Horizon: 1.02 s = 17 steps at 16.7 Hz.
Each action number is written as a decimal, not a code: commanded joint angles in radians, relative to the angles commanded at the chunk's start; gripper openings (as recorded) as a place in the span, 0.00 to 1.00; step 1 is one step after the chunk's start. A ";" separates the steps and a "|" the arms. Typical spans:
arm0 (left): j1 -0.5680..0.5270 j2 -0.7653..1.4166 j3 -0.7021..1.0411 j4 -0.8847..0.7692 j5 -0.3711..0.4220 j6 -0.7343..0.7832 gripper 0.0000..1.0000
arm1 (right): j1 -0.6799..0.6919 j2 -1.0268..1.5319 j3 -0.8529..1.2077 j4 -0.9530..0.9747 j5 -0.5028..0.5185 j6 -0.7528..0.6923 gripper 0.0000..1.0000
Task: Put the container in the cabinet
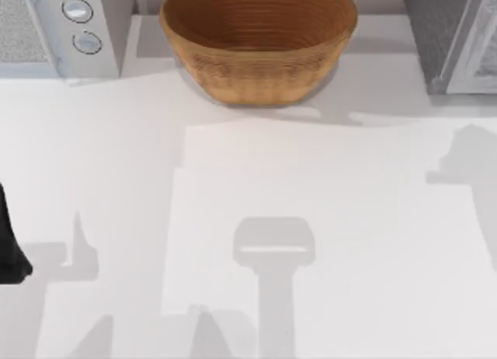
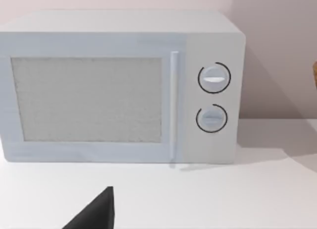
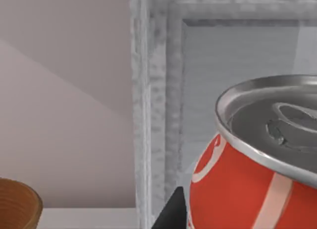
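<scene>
Close in the right wrist view, the container (image 3: 257,164) filled the lower right of the frame, tilted, with the cabinet (image 3: 233,65) opening just behind it. Seemingly the right end effector (image 3: 171,214) carried it, though whether its fingers clamped the can I cannot tell. Judging by this, insertion was in hand; next called for easing forward inside. Overhead, the basket (image 1: 258,44) sat top centre. The left end effector (image 2: 96,211), grip state unreadable, faced the microwave (image 2: 119,85).
</scene>
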 joint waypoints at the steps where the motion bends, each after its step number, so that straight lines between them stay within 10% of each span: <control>1: 0.000 0.000 0.000 0.000 0.000 0.000 1.00 | 0.009 0.074 0.100 -0.024 0.012 0.001 0.00; 9: 0.000 0.000 0.000 0.000 0.000 0.000 1.00 | 0.079 0.555 0.761 -0.174 0.078 0.006 0.00; 17: 0.000 0.000 0.000 0.000 0.000 0.000 1.00 | 0.098 0.652 0.893 -0.205 0.087 0.008 0.00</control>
